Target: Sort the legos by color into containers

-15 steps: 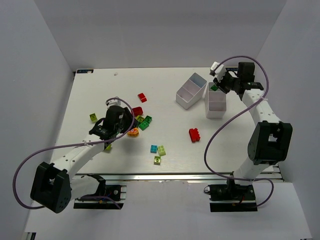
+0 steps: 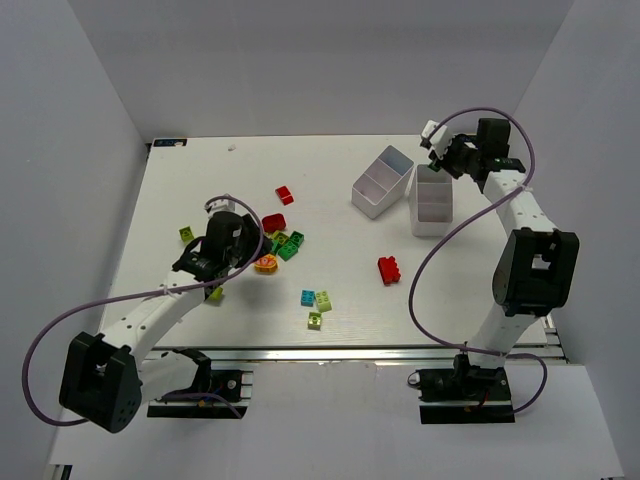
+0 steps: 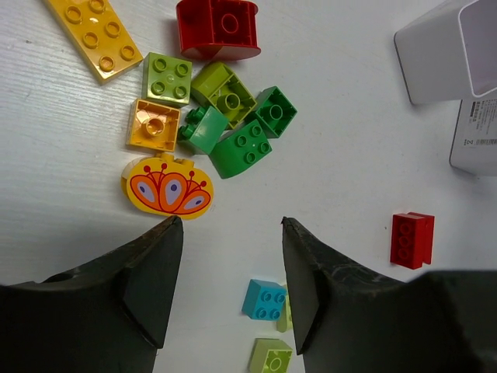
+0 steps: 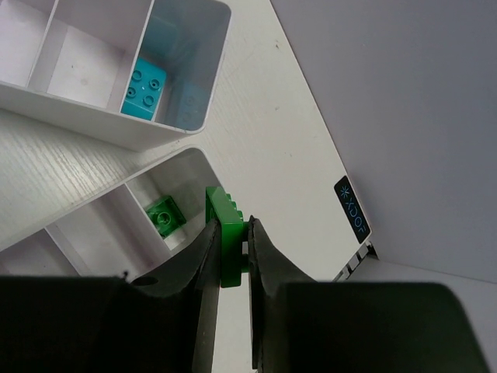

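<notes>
Loose legos lie clustered beyond my left gripper (image 3: 231,221): a dark red round piece (image 3: 217,27), a yellow plate (image 3: 93,35), lime (image 3: 167,78), orange (image 3: 154,124) and green bricks (image 3: 241,148), and a yellow piece with a flower print (image 3: 167,186). The left gripper is open over bare table just short of the printed piece. A cyan brick (image 3: 264,299) and a red brick (image 3: 411,239) lie apart. My right gripper (image 4: 232,225) is shut on a green brick (image 4: 225,233), held on edge above the far end of one container (image 4: 116,186), beside its compartment holding a green brick (image 4: 165,216).
The other container (image 4: 194,124) holds a cyan brick (image 4: 144,87) in its end compartment. In the top view both containers (image 2: 383,180) (image 2: 432,200) stand at the back right. Stray bricks include a red one (image 2: 285,193) and a lime one (image 2: 186,235). Walls enclose the table.
The left gripper has hardly moved. The right gripper has shifted a little toward the back right with the green brick still in it.
</notes>
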Available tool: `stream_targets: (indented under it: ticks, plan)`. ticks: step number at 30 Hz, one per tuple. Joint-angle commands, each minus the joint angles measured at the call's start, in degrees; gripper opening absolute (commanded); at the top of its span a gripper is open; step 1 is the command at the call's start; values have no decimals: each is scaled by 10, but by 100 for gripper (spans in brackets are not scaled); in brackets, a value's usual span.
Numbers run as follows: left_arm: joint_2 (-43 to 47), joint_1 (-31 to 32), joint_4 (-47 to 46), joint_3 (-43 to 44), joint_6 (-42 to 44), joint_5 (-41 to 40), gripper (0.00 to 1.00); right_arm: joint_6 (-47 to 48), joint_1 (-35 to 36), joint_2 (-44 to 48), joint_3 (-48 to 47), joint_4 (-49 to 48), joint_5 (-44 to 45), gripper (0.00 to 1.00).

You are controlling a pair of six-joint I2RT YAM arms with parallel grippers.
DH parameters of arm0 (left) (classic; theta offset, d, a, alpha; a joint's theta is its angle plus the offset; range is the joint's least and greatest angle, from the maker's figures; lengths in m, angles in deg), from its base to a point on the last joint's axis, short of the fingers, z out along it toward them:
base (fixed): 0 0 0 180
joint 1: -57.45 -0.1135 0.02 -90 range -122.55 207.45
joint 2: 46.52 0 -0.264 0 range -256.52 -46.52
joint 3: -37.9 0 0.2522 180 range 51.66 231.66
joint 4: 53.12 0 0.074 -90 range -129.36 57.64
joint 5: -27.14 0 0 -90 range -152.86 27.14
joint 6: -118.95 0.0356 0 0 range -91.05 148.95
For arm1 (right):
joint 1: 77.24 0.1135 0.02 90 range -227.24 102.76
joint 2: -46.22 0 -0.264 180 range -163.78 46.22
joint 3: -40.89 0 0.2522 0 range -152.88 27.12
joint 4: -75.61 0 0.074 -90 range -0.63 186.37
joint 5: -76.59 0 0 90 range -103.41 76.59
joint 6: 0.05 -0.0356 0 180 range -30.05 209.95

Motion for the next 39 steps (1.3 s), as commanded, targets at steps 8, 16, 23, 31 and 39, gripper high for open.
stream_targets:
  ticks: [8, 16, 23, 31, 39]
  plan:
    - [39, -12, 33, 11, -26, -8, 65, 19, -1, -7, 0, -6, -11, 17]
    - [49, -46, 104, 15, -76, -43, 68, 0, -3, -5, 8, -34, 0, 50]
    - [47, -82, 213, 29, -136, -69, 68, -69, -10, 25, -11, -39, -22, 57]
    - [26, -96, 287, 51, -202, -87, 74, -172, -10, 94, 49, -35, -248, 89]
    - [-54, -96, 79, 78, 0, 134, 53, -154, 80, 100, 86, 111, -314, 46]
